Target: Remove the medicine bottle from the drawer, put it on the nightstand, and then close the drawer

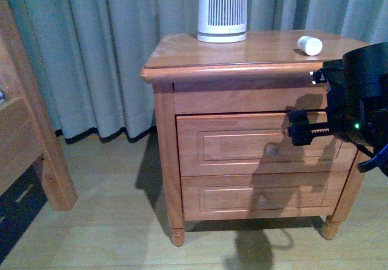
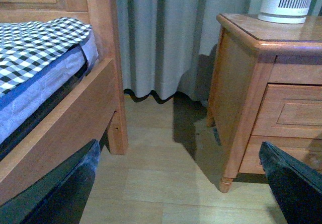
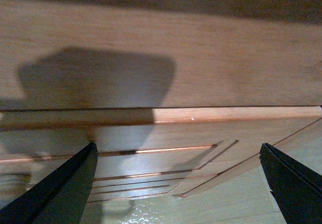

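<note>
The medicine bottle [image 1: 310, 45] lies on its side on the nightstand's top slab [image 1: 182, 57], near the right edge. The taller upper drawer [image 1: 230, 144] looks pushed in, its front level with the frame, its round knob [image 1: 271, 150] in shadow. My right gripper [image 1: 301, 128] is open and empty, close in front of that drawer's right part. In the right wrist view the nightstand's plain upper front fills most of the picture, above the drawers' panels and the floor. My left gripper [image 2: 181, 189] is open and empty, held up at about the height of the nightstand's top, facing the gap between bed and nightstand.
A tall white ribbed device [image 1: 222, 9] stands at the back of the top slab. The shorter lower drawer [image 1: 254, 198] is shut. A wooden bed frame [image 2: 65, 128] with a checked cover stands to the left. Grey curtains [image 1: 91, 51] hang behind. The floor is pale wood [image 2: 166, 183].
</note>
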Motion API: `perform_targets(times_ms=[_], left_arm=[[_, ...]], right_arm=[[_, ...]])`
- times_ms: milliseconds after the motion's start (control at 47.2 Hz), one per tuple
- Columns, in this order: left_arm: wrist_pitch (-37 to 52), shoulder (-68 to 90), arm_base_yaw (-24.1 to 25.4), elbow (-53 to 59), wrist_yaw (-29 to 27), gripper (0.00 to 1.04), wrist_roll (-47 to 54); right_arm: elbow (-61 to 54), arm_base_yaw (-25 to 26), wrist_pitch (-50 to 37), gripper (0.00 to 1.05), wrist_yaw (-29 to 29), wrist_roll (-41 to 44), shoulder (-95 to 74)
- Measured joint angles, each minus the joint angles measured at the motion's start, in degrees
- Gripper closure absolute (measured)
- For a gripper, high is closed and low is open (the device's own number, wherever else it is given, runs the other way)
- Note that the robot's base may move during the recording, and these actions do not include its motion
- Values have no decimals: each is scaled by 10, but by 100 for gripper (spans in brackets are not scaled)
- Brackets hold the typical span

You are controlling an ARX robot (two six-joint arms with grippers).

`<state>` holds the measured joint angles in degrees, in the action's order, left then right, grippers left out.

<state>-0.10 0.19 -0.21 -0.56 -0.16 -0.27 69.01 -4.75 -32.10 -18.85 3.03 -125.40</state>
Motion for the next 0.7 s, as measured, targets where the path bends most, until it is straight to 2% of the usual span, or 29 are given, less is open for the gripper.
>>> perform_targets(times_ms=[148, 360, 488, 700], left_arm=[[0, 0, 0, 0, 0, 7, 0], [0, 0, 0, 0, 0, 7, 0], [0, 0, 0, 0, 0, 7, 0], [0, 0, 0, 0, 0, 7, 0]], right_arm=[[-15, 0, -5, 7, 4, -2, 6], [-146, -17, 5, 7, 4, -45, 128], [-252, -22, 30, 7, 9, -77, 257], [-424, -17, 80, 7, 13, -81, 526]])
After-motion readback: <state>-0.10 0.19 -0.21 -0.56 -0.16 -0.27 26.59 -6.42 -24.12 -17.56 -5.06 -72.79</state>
